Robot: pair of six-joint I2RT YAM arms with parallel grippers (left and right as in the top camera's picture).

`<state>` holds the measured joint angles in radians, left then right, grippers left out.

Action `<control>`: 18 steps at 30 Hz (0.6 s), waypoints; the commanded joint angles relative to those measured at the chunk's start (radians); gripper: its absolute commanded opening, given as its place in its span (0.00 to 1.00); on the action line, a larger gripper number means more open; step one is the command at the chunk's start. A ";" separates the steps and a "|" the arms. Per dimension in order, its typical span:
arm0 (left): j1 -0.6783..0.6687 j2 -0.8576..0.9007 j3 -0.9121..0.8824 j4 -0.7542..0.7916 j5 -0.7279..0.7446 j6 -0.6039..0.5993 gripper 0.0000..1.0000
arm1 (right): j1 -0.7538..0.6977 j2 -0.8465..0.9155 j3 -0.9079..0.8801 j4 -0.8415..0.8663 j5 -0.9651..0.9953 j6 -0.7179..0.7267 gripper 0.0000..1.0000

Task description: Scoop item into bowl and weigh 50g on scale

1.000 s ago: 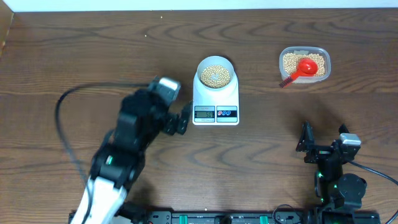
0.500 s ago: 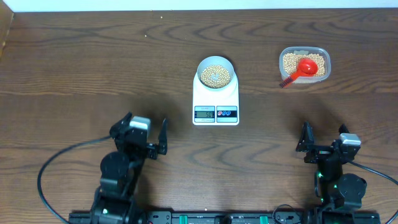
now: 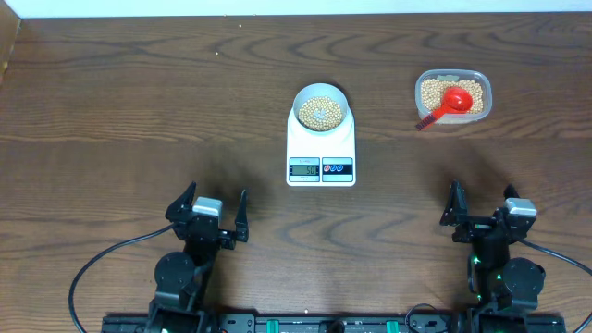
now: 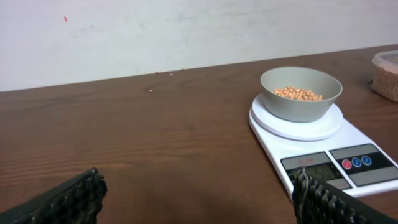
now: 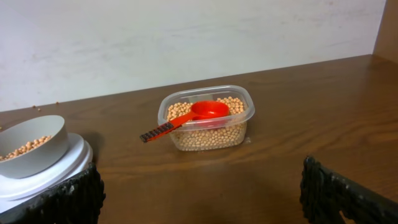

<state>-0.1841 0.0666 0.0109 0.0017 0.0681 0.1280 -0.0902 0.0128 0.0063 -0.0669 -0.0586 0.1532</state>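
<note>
Left claw point(image 3: 216, 194) has drawn back from the scale point(image 3: 321, 153) toward the bench's near edge — wide open, empty.
Right claw point(image 3: 481, 194), near-right of the scale, gapes empty too; the bowl point(image 3: 297, 104) of beans point(image 3: 321, 113) sits on the scale; the display shows a reading — probably best to keep both arms clear so the reading settles.

dark wood table point(image 3: 139, 83) carries scale point(image 3: 321, 148), clear tub point(image 3: 452, 95).

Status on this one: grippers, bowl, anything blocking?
Left gripper open, empty. Right gripper open, empty. Bowl of beans on scale. Nothing blocking.
</note>
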 commanded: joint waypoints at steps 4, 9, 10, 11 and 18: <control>0.006 -0.023 -0.007 -0.042 -0.013 -0.004 0.98 | 0.006 -0.003 -0.001 -0.004 0.000 0.014 0.99; 0.006 -0.027 -0.007 -0.071 -0.032 -0.005 0.98 | 0.006 -0.003 -0.001 -0.004 0.000 0.014 0.99; 0.006 -0.027 -0.007 -0.071 -0.032 -0.005 0.98 | 0.006 -0.003 -0.001 -0.004 0.000 0.014 0.99; 0.006 -0.027 -0.007 -0.071 -0.032 -0.005 0.98 | 0.006 -0.003 -0.001 -0.004 0.000 0.014 0.99; 0.006 -0.024 -0.007 -0.070 -0.032 -0.005 0.98 | 0.006 -0.003 -0.001 -0.004 0.000 0.014 0.99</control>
<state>-0.1841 0.0502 0.0128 -0.0216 0.0532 0.1280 -0.0902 0.0128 0.0063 -0.0669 -0.0582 0.1532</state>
